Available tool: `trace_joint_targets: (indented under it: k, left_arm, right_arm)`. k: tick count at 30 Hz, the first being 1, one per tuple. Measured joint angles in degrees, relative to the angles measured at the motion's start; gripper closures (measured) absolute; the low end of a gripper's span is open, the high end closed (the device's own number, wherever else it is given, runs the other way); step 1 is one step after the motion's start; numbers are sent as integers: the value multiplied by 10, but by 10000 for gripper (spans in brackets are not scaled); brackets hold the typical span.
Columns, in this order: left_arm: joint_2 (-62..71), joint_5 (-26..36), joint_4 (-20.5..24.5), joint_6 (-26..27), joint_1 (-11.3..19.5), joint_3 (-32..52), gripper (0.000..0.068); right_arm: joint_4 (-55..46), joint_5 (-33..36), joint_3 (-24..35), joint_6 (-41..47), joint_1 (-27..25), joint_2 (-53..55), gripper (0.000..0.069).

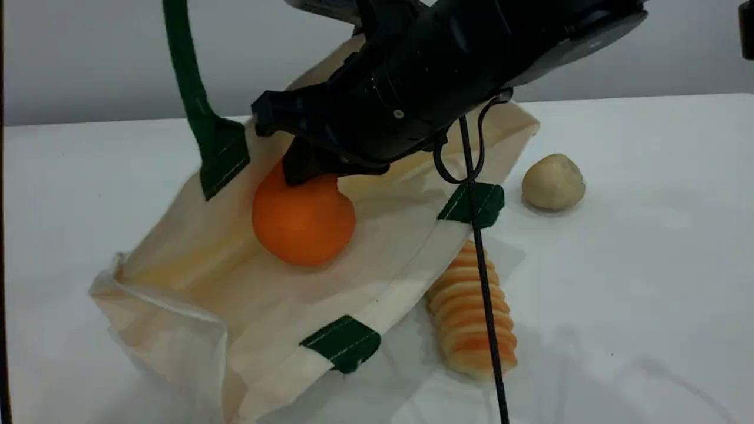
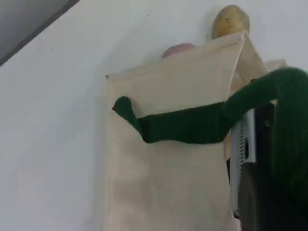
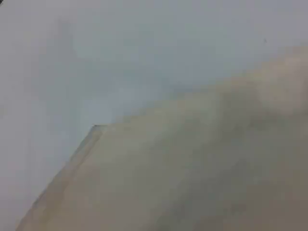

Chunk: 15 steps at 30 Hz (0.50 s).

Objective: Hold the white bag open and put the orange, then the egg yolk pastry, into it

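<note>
Orange (image 1: 303,224) — just under right gripper (image 1: 309,171)

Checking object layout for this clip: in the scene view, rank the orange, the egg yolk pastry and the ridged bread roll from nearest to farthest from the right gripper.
1. The orange: directly under the right gripper, touching it, inside the white bag.
2. The ridged bread roll: on the table beside the bag's rim, toward the camera.
3. The egg yolk pastry: on the table past the bag's right side.

I can't read any text, label, brand or number on anything in my three views.
</note>
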Motion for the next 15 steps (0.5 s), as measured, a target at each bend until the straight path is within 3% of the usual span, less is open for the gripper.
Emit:
trace_joint_targets:
  k: [3, 10, 15]
  left_arm:
    - [0, 0, 1, -1, 0, 0, 617]
    - [0, 2, 6, 0, 0, 0, 617]
    - [0, 1, 6, 2, 0, 0, 617]
  right_arm:
    - [0, 0, 0, -23, 0, 0, 533]
    - [-1, 6, 0, -37, 0, -1, 263]
    - [-10, 2, 4, -21, 0, -18, 201]
